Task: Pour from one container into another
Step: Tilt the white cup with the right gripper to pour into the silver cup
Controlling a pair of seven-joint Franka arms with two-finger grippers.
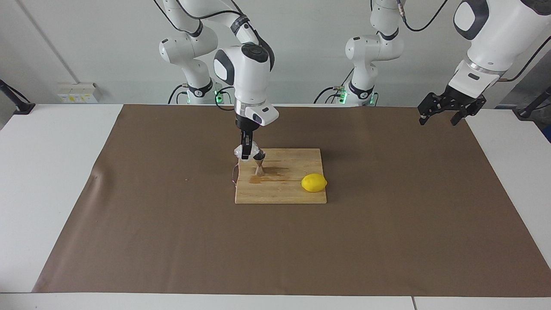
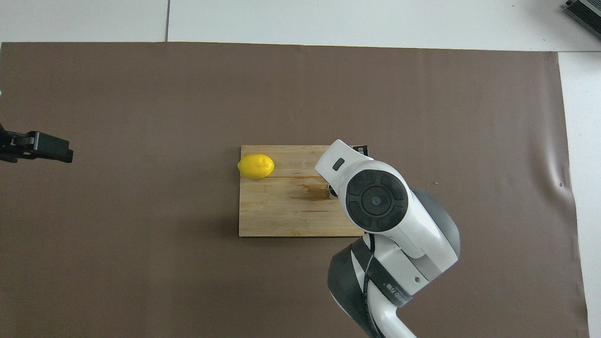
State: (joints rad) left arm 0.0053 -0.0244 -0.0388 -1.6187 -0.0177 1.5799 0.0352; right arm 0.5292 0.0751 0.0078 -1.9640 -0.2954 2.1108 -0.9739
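The small clear textured glass cup is up in the air, tipped over, with my right gripper shut on it. Its mouth leans onto the top of the steel hourglass jigger. The jigger stands upright on the wooden cutting board, at the board's end toward the right arm. In the overhead view the right arm's wrist covers the cup and nearly all of the jigger. My left gripper hangs open and holds nothing over the mat's edge at the left arm's end, where that arm waits; it also shows as the left gripper.
A yellow lemon lies on the board's other end, the lemon near its farther corner. A wet brown stain marks the board by the jigger. A brown mat covers the white table.
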